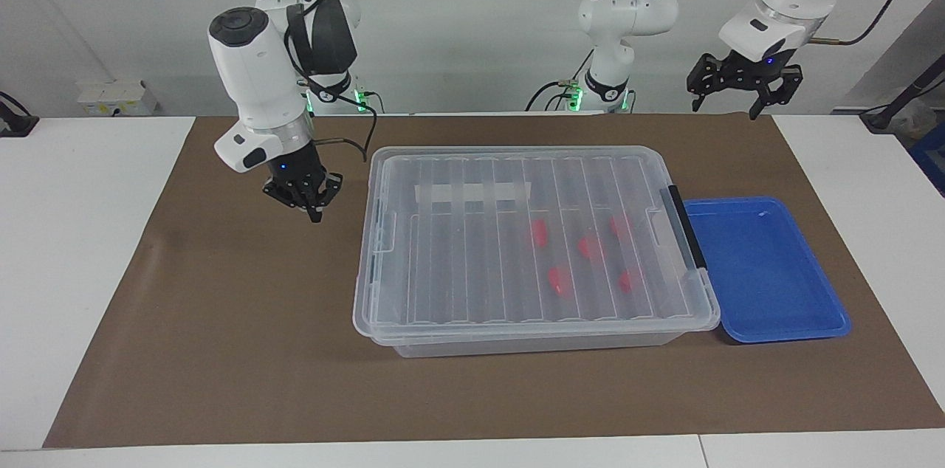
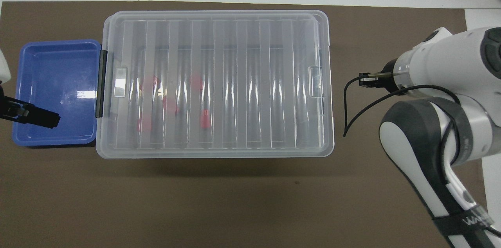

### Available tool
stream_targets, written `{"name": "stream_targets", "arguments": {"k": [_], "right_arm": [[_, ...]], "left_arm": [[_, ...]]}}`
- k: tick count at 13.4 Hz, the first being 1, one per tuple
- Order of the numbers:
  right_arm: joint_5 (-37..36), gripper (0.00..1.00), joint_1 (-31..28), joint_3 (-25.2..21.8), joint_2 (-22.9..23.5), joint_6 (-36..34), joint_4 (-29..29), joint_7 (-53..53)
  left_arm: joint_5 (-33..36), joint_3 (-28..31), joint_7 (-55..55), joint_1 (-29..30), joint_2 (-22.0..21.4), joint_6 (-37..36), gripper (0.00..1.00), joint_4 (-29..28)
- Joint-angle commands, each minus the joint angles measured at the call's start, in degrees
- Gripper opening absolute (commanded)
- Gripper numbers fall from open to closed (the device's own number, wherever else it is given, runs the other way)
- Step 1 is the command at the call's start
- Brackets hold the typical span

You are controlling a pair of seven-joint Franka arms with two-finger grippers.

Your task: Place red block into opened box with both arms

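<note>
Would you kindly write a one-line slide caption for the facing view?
Lidded clear box holds five red blocks; the shut right end effector hangs beside it, and the blue tray is empty.

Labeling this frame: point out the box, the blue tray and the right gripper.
box (image 1: 472, 173): facing view, ribbed clear lid.
blue tray (image 1: 760, 269): facing view, bare floor.
right gripper (image 1: 314, 213): facing view, tip of shut jaws, over the mat.

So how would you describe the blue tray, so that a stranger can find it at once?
Find the large clear box with the ribbed lid in the middle of the brown mat. At the box's black-handle end, toward the left arm's end of the table, lies the blue tray: smaller, shallow, opaque blue, nothing in it.
</note>
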Motion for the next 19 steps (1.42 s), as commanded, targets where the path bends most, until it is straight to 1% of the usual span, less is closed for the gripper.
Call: {"name": "stream_targets", "arguments": {"k": [1,4,9,11,12,13,19], "right_arm": [[0.3,0.0,-1.8,0.3,-0.8,-6.8,3.4,0.7],[0.1,0.0,-2.5,0.1,-0.5,-15.0,9.7,0.8],[-0.6,0.0,-4.1,0.1,0.4,-21.3,16.0,0.7],[-0.7,0.0,-4.1,0.1,0.4,-21.4,16.2,0.8],[-0.6,0.22,-4.2,0.1,0.4,-21.3,16.2,0.8],[-0.5,0.99,-4.4,0.1,0.4,-21.0,16.0,0.9],[-0.5,1.0,-5.5,0.2,-0.4,-22.1,15.4,0.7]], "left_arm": [[0.8,-0.6,0.4,0.9,-1.3,0.7,1.0,-1.5],[0.8,-0.6,0.4,0.9,-1.3,0.7,1.0,-1.5],[0.8,-0.6,0.4,0.9,-1.3,0.7,1.0,-1.5],[0.8,-0.6,0.4,0.9,-1.2,0.7,1.0,-1.5],[0.8,-0.6,0.4,0.9,-1.3,0.7,1.0,-1.5],[0.8,-0.6,0.4,0.9,-1.3,0.8,1.0,-1.5],[0.8,-0.6,0.4,0.9,-1.3,0.7,1.0,-1.5]]}}
